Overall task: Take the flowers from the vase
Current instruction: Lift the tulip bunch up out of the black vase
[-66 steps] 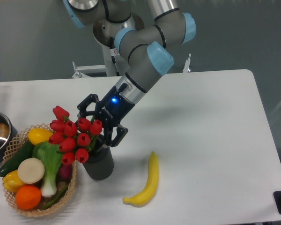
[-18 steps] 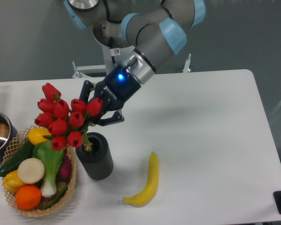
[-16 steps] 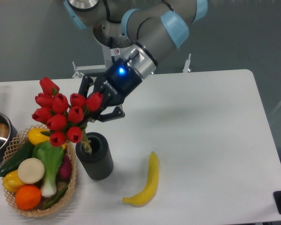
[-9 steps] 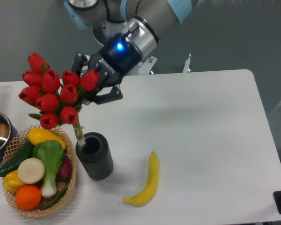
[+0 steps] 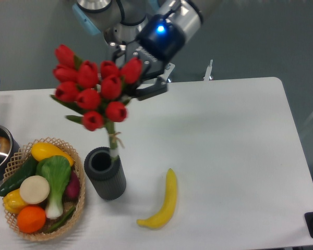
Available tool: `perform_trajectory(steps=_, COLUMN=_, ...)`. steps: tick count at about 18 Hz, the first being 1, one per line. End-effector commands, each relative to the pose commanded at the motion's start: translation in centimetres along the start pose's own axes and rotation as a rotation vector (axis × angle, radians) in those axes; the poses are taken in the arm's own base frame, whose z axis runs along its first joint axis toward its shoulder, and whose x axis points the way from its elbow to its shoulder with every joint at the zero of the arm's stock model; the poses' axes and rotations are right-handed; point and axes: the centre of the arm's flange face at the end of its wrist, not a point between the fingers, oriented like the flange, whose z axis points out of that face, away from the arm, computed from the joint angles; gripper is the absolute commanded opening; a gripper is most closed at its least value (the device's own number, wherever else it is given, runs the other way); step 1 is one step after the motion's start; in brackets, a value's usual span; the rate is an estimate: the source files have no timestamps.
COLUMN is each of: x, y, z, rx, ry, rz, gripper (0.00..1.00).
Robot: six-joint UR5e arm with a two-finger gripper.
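Lifting the flowers [image 5: 96, 88] higher and rightward than before, gripper [image 5: 141, 78] clamped on the bunch, stem ends just above the vase [image 5: 105, 174] mouth.

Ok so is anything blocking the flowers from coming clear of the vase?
Nothing visible does. The gripper holds the flowers high, and only the stem ends overlap the rim of the vase; the space above is open.

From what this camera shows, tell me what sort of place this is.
Probably a robotics lab tabletop set up for manipulation trials, not a home. A robot arm's gripper holds the flowers above the vase on a plain white table, with a basket of toy-like produce and a bare grey wall behind.
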Motion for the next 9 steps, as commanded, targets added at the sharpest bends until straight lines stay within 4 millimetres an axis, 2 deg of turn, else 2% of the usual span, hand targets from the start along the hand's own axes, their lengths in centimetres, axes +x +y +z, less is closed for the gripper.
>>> perform_trajectory(steps=5, x=-1.6, y=1.0, z=-1.0, rx=0.003, ry=-0.021, rz=-0.019, gripper=0.28)
perform_trajectory(steps=9, x=-1.9, y=2.2, z=-1.3, rx=0.000, ry=-0.028, rz=-0.015, gripper=0.28)
